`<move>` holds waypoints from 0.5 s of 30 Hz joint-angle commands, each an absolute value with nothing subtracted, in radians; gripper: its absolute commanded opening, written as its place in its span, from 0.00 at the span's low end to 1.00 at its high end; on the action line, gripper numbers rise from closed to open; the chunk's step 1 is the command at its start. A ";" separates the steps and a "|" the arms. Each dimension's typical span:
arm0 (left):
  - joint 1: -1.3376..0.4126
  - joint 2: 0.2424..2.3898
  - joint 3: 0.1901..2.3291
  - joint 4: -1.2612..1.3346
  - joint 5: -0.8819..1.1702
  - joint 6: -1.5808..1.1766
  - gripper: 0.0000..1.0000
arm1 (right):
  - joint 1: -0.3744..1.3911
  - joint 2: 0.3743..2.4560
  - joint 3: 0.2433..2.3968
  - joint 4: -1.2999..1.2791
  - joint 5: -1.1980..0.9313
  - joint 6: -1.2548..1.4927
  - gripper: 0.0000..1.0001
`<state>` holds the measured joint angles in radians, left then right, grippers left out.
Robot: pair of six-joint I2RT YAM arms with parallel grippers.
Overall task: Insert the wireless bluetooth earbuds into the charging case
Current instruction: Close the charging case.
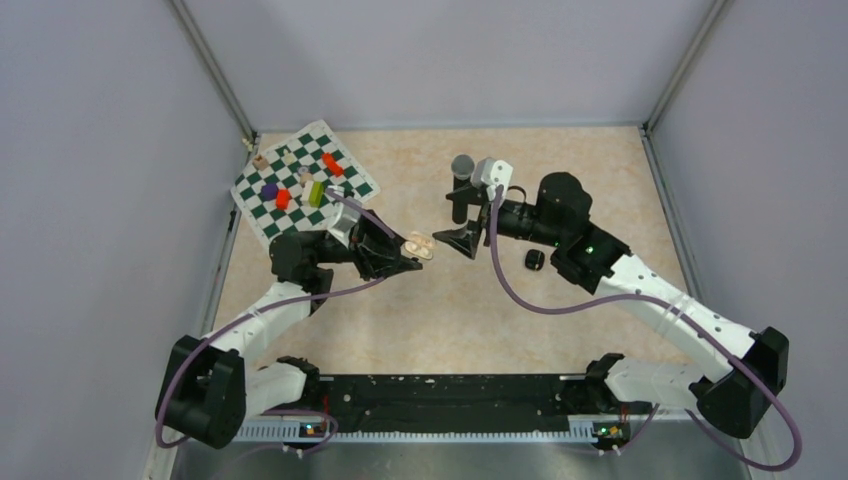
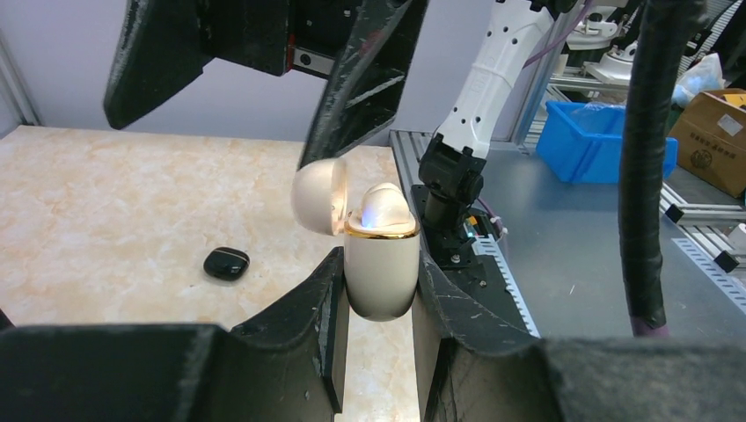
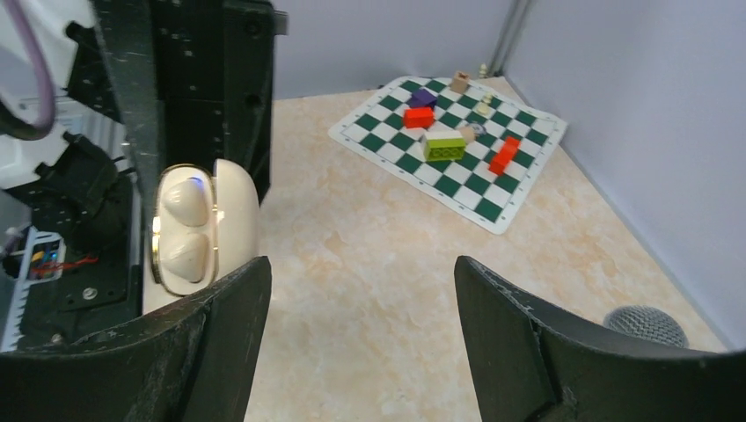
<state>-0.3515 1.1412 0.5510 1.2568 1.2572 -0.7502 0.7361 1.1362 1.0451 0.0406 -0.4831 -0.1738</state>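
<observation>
The left claw (image 2: 378, 290) pinches the whitish charging case (image 2: 380, 264) at mid-surface. Its lid is tipped back and two whitish earbuds (image 3: 186, 204) sit inside. The right claw (image 3: 361, 290) is spread and faces it across a gap. A small black case (image 1: 534, 260) lies on the bare surface (image 1: 450, 320) beside the right arm. Farther off stand the microphone (image 1: 461, 168) and, by the far-left corner, the chess mat (image 1: 300, 180).

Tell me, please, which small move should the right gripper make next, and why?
Probably nudge the hinged lid shut. The left gripper grips the glossy cream charging case, two whitish earbuds seem seated inside, and the right gripper is open and empty beside it.
</observation>
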 commanded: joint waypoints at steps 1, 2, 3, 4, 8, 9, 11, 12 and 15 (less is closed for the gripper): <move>-0.349 1.138 0.549 1.264 1.245 -0.715 0.00 | 0.728 1.113 1.055 0.079 -0.665 -0.161 0.76; -0.350 1.140 0.550 1.259 1.241 -0.709 0.00 | 0.727 1.106 1.055 0.076 -0.710 -0.153 0.76; -0.349 1.141 0.551 1.255 1.238 -0.706 0.00 | 0.727 1.104 1.057 0.072 -0.762 -0.146 0.76; -0.350 1.144 0.550 1.252 1.233 -0.703 0.00 | 0.727 1.100 1.058 0.070 -0.804 -0.135 0.76; -0.348 1.152 0.549 1.223 1.213 -0.680 0.00 | 0.727 1.066 1.070 0.081 -0.836 -0.106 0.78; -0.348 1.155 0.548 1.209 1.207 -0.670 0.00 | 0.727 1.058 1.076 0.072 -0.814 -0.108 0.79; -0.348 1.163 0.545 1.170 1.183 -0.641 0.00 | 0.727 1.041 1.092 0.047 -0.725 -0.134 0.81; -0.348 1.167 0.543 1.132 1.158 -0.621 0.00 | 0.726 1.031 1.098 0.040 -0.642 -0.147 0.82; -0.353 1.186 0.555 0.958 1.093 -0.529 0.00 | 0.713 1.012 1.145 -0.008 -0.290 -0.219 0.93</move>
